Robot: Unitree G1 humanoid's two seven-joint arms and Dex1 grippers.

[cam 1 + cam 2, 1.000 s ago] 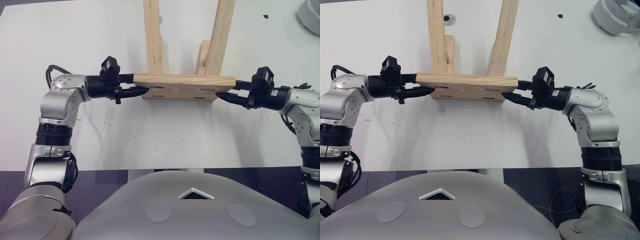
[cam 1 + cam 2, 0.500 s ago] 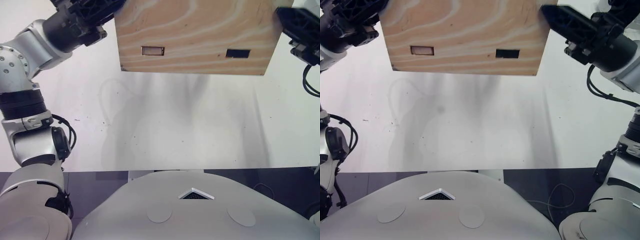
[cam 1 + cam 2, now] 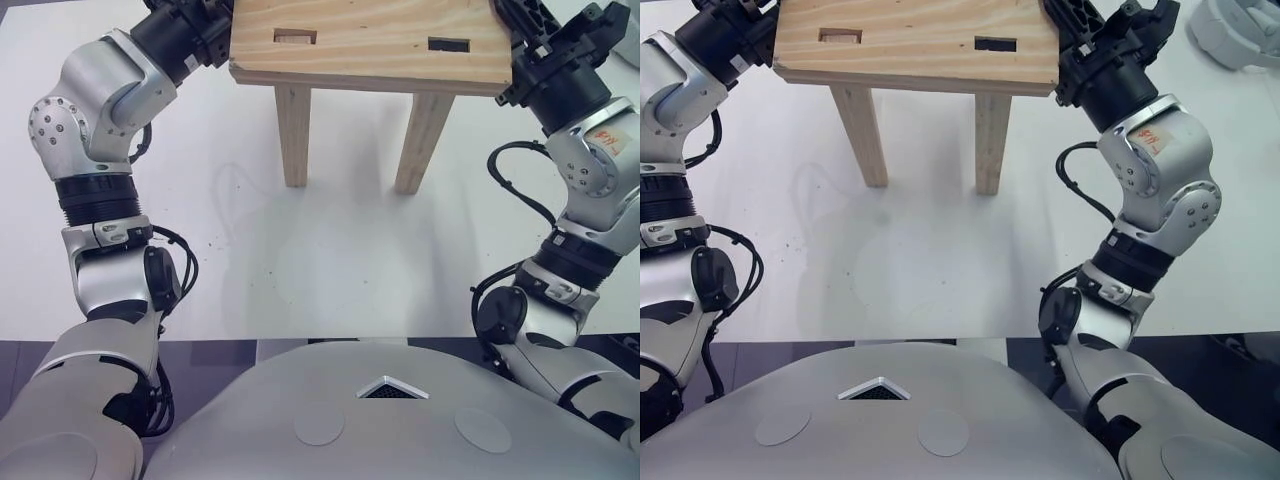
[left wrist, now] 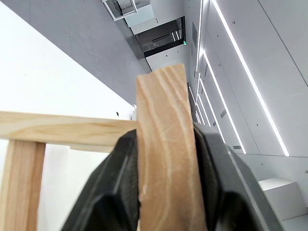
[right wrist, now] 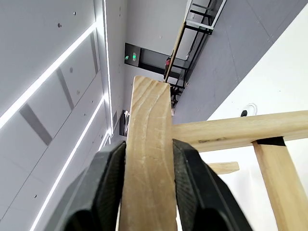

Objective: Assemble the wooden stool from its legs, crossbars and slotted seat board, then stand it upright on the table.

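Note:
The wooden stool stands upright over the white table (image 3: 330, 270), seat board (image 3: 370, 45) on top with two slots showing. Two legs (image 3: 293, 135) (image 3: 422, 140) point down to the table; whether their feet touch it I cannot tell. My left gripper (image 3: 226, 35) is shut on the seat's left end. In the left wrist view the board's edge (image 4: 166, 159) sits between the black fingers (image 4: 115, 192). My right gripper (image 3: 512, 35) is shut on the seat's right end, its fingers (image 5: 103, 187) clamping the board (image 5: 147, 159). A crossbar (image 5: 231, 130) runs under the seat.
A pale grey rounded object (image 3: 1240, 30) lies at the table's back right corner. The table's front edge (image 3: 320, 337) runs close to me. Open white surface lies in front of and around the stool's legs.
Both arms lifted the stool off the table and turned it over. It lay with its legs pointing away from me; now the seat is on top and the legs point down.

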